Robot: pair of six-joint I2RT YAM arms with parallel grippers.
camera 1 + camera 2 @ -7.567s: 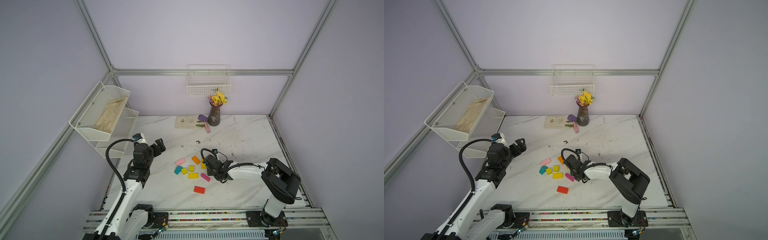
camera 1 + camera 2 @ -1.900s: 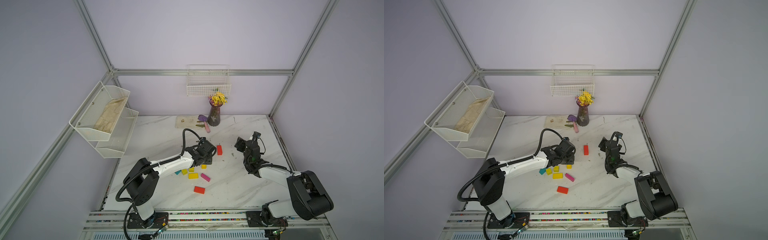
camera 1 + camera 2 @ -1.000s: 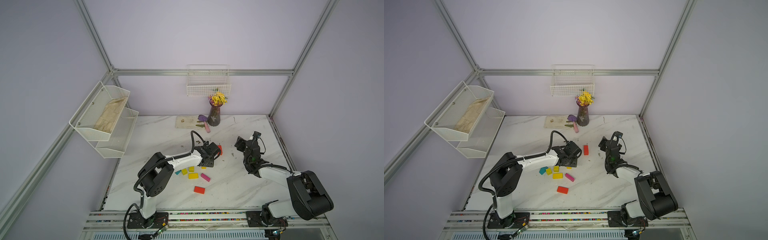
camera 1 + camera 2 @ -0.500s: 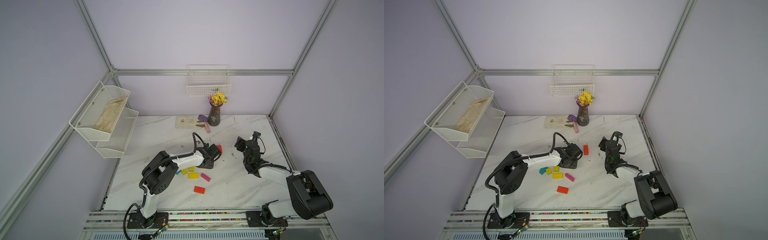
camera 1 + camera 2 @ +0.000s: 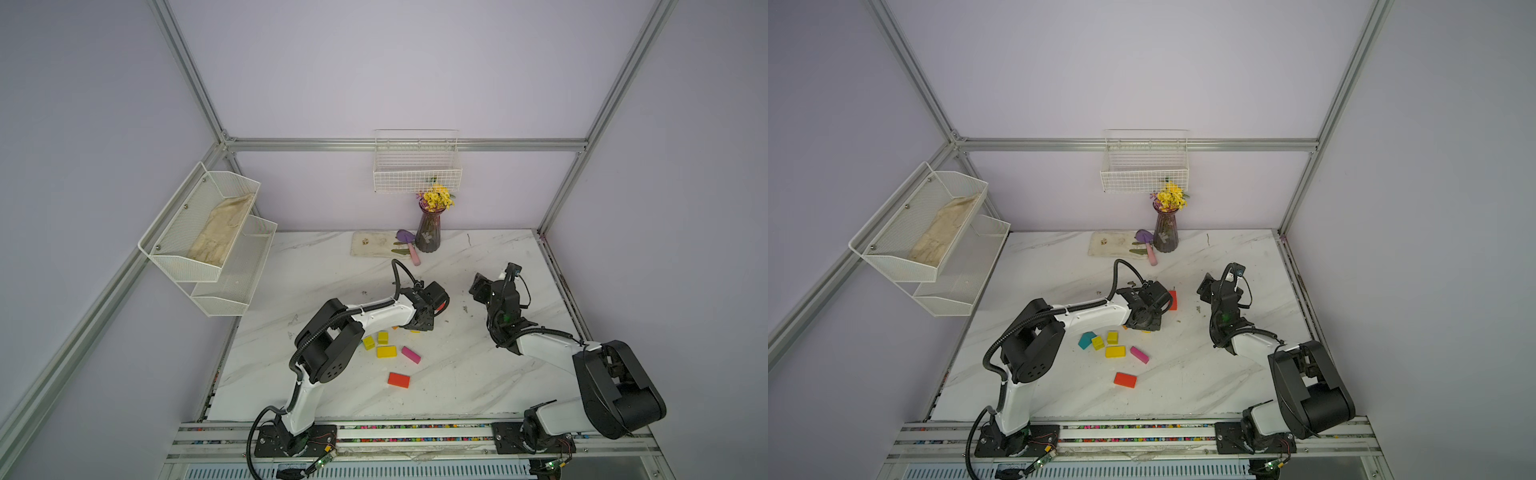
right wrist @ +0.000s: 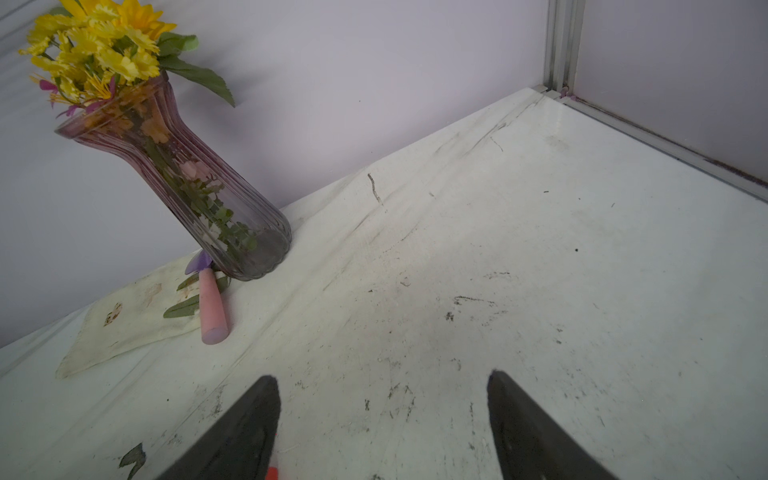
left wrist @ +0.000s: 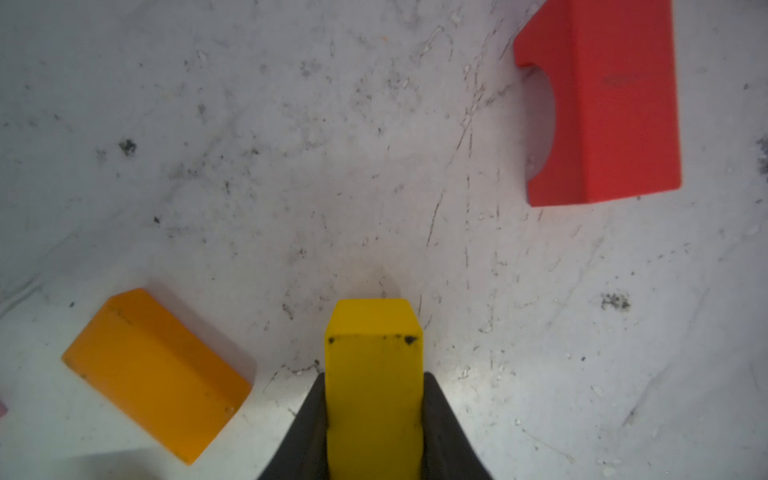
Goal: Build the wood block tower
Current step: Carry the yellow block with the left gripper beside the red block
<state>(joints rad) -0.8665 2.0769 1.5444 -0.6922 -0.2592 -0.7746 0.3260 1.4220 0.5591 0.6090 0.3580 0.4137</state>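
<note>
Yellow block [image 7: 374, 386] clamped between left jaws, low at the bench [image 7: 374, 166]; orange block [image 7: 158, 374] near it, notched red block [image 7: 602, 104] farther off. Loose nearby: teal piece [image 5: 1086, 340], 2 yellow cubes [image 5: 1097, 342], yellow brick [image 5: 1115, 351], pink brick [image 5: 1139, 354], red brick [image 5: 1125, 379]. Right jaws wide apart, empty.

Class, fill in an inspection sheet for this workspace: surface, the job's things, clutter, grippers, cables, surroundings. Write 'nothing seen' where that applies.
Surface: marble table, scuffed, with dark specks.
Job's things: yellow block gripped; orange block and red arch block near it; teal piece, yellow brick, magenta brick and red brick lie loose; no stack seen.
Clutter: flower vase, stained cloth, pink-handled trowel at the back.
Grippers: left gripper shut on yellow block; right gripper open, empty.
Cables: black cable loop at the left wrist; second cable at the right wrist.
Surroundings: wire basket on the back wall; mesh rack on the left wall.
</note>
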